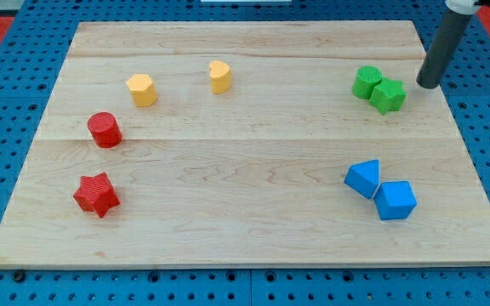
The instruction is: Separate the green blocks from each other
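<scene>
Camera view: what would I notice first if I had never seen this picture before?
Probably the dark rod, my tip, coming down at the view's top right, just right of two green blocks: a green round block and a green star block that touch each other. Next, the two blue blocks sit together at the lower right of the wooden board.

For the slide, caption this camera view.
My tip right of two touching green blocks, not yet separated.
</scene>
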Action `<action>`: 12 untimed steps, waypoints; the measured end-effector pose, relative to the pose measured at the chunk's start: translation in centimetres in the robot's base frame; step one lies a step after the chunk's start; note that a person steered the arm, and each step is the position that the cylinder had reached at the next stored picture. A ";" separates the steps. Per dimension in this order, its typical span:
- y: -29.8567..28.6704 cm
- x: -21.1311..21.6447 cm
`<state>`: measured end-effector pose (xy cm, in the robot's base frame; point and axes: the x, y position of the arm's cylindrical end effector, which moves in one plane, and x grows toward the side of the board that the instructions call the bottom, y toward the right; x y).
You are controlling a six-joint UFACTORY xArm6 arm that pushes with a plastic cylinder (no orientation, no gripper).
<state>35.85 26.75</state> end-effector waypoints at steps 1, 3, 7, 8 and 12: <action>0.0 6.3; -0.2 1.4; -8.5 1.4; -8.2 0.6; -10.4 -5.2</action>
